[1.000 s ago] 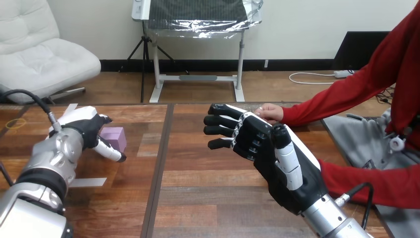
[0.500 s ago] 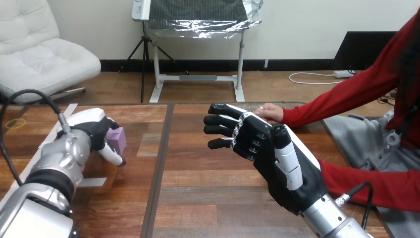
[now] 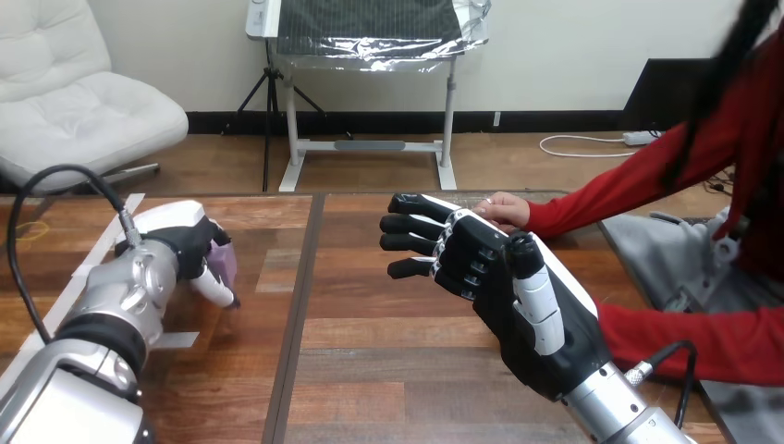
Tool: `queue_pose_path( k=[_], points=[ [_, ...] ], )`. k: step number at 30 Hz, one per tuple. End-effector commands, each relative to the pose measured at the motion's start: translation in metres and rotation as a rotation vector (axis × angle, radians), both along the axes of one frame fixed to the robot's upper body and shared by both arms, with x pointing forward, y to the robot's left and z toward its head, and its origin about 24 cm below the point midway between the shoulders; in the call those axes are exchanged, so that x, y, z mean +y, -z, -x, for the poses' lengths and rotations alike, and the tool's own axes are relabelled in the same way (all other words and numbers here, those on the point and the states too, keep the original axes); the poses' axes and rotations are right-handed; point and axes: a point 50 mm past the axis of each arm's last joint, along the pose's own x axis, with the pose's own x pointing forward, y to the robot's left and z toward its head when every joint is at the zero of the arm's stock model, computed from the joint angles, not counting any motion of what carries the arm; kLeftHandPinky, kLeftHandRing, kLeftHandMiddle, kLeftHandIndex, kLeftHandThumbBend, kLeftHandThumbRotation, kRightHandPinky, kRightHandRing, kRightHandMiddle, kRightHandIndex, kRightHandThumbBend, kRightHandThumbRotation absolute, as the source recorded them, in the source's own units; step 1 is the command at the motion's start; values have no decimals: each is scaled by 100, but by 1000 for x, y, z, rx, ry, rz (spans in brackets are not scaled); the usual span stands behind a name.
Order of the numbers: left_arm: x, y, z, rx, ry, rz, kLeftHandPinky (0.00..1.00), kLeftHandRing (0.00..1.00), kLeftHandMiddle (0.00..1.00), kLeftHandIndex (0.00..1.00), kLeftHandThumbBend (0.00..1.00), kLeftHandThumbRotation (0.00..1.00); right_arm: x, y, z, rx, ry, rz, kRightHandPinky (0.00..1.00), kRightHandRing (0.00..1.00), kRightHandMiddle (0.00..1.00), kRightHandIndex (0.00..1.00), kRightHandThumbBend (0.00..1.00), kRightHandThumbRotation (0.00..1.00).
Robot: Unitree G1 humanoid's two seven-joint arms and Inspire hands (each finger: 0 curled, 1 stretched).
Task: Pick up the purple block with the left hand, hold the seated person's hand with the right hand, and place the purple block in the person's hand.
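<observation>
The wooden desk (image 3: 370,370) carries everything. Over its middle, the right robot hand (image 3: 481,268) stays where it was, open, fingers stretched leftward and holding nothing. The person's hand (image 3: 504,209) rests just beyond it at the desk's far edge; whether the two touch I cannot tell.

At the left, the left robot hand (image 3: 180,242) has moved right over the last second and now covers most of the purple block (image 3: 225,263), its fingers and thumb curling round it. The block appears to be on the desk, in its left part, with only its right face showing.

I judge the pick-up is under way but the lift is not yet made. The hand-hold and the hand-over remain.
</observation>
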Motion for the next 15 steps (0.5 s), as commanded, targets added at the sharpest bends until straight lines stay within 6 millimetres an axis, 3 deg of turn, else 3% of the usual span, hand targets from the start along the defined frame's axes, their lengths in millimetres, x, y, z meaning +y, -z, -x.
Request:
queue_pose_path(
  k=[1, 5, 15],
  points=[
    [-12, -16, -11, -3, 29, -7, 73, 83, 84, 86, 41, 0, 2, -16, -5, -75, -6, 1, 74, 82, 82, 83, 85, 100],
    [-13, -15, -11, 6, 25, -3, 71, 84, 84, 86, 36, 0, 2, -16, -5, -77, -6, 0, 74, 82, 82, 83, 85, 100],
    [-14, -13, -10, 13, 27, -5, 70, 84, 84, 86, 33, 0, 2, -16, -4, -79, -4, 0, 73, 81, 81, 83, 85, 100]
  ],
)
